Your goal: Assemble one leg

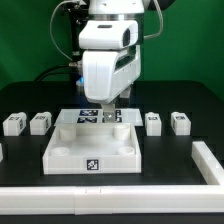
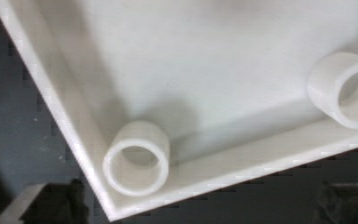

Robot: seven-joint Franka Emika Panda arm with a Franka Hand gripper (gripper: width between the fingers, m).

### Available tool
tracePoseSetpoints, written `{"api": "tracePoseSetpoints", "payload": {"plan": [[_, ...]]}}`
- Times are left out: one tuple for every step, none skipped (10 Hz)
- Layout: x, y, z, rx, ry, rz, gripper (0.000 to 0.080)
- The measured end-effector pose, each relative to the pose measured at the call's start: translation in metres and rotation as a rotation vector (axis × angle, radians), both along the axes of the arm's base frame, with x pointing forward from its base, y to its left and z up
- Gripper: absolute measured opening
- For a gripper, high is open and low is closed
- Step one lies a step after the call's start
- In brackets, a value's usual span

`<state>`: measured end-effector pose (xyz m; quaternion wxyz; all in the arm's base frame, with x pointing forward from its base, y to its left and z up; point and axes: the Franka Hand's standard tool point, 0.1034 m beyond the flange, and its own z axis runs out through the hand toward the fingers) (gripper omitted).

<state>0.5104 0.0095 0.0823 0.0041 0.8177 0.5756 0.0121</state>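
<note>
The large white square tray (image 1: 60,152) lies in the middle of the table. Several small white legs with marker tags lie beside it: two on the exterior view's left (image 1: 13,124) (image 1: 40,122) and two on its right (image 1: 153,123) (image 1: 180,123). My gripper (image 1: 104,111) hangs over the tray's far edge, away from all the legs. In the wrist view the tray's inner floor (image 2: 194,80) shows with two round corner sockets (image 2: 140,166) (image 2: 350,90). My gripper (image 2: 186,212) is open and empty, with its dark fingers (image 2: 30,205) blurred and wide apart.
The marker board (image 1: 88,116) lies just behind the tray, partly under the gripper. A low white rail (image 1: 110,192) runs along the front of the table and turns up the exterior view's right side (image 1: 205,160). The table is black.
</note>
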Motion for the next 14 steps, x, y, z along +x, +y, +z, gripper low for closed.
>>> {"api": "tracePoseSetpoints", "payload": {"plan": [[0.0, 0.0, 0.0, 0.0, 0.0, 0.0, 0.065], [-0.001, 0.0, -0.001, 0.0, 0.0, 0.001, 0.065], [-0.006, -0.003, -0.004, -0.001, -0.051, 0.103, 0.065], [-0.029, -0.007, -0.01, -0.008, -0.069, 0.181, 0.065], [-0.046, -0.012, -0.014, -0.01, -0.055, 0.219, 0.065], [-0.059, -0.017, -0.018, -0.012, -0.055, 0.274, 0.065], [-0.069, -0.02, -0.023, -0.012, -0.058, 0.309, 0.065], [-0.08, -0.023, -0.03, -0.007, -0.044, 0.306, 0.065], [-0.085, -0.024, -0.037, -0.003, -0.028, 0.295, 0.065], [-0.081, -0.024, -0.034, -0.004, -0.034, 0.296, 0.065], [-0.081, -0.025, -0.035, -0.004, -0.033, 0.295, 0.065], [-0.083, -0.026, -0.038, -0.002, -0.028, 0.301, 0.065], [-0.089, -0.033, -0.049, 0.004, -0.02, 0.324, 0.065], [-0.096, -0.036, -0.062, 0.011, -0.022, 0.315, 0.065]]}}
